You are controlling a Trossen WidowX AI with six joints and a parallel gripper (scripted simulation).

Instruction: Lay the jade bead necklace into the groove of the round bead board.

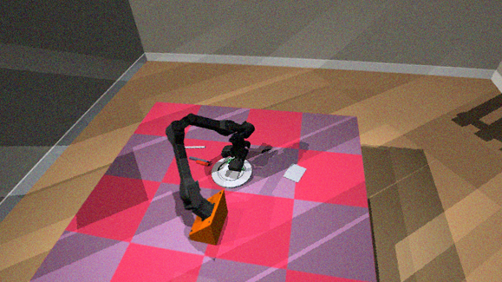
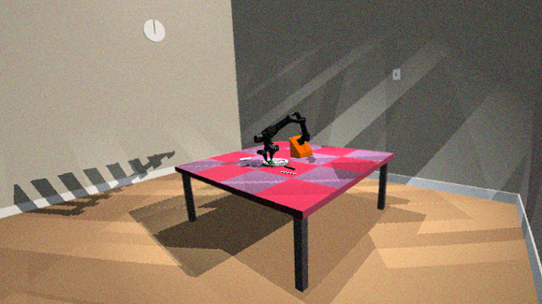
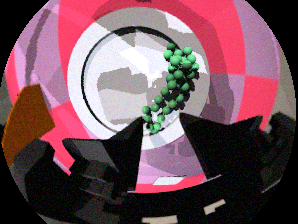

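The round white bead board [image 1: 238, 183] [image 2: 282, 162] [image 3: 76, 75] lies flat, with a dark ring groove. The jade bead necklace [image 3: 178, 74] is bunched in a long narrow loop over the right side of the board in the wrist view, crossing the groove; its lower end lies near the fingertips. My gripper [image 1: 235, 168] [image 2: 269, 161] [image 3: 161, 117] points down low over the board's edge. Its fingers stand apart with a clear gap, and it is open. Whether any bead lies between the tips is hard to tell. The arm hides part of the necklace in the top and exterior views.
The orange wedge-shaped arm base [image 1: 209, 225] [image 2: 299, 147] [image 3: 29, 120] stands near the board. A pale square [image 1: 294, 172] lies right of the board in the top view. A red and dark tool [image 1: 202, 162] and a thin white stick [image 1: 195, 147] lie to its left.
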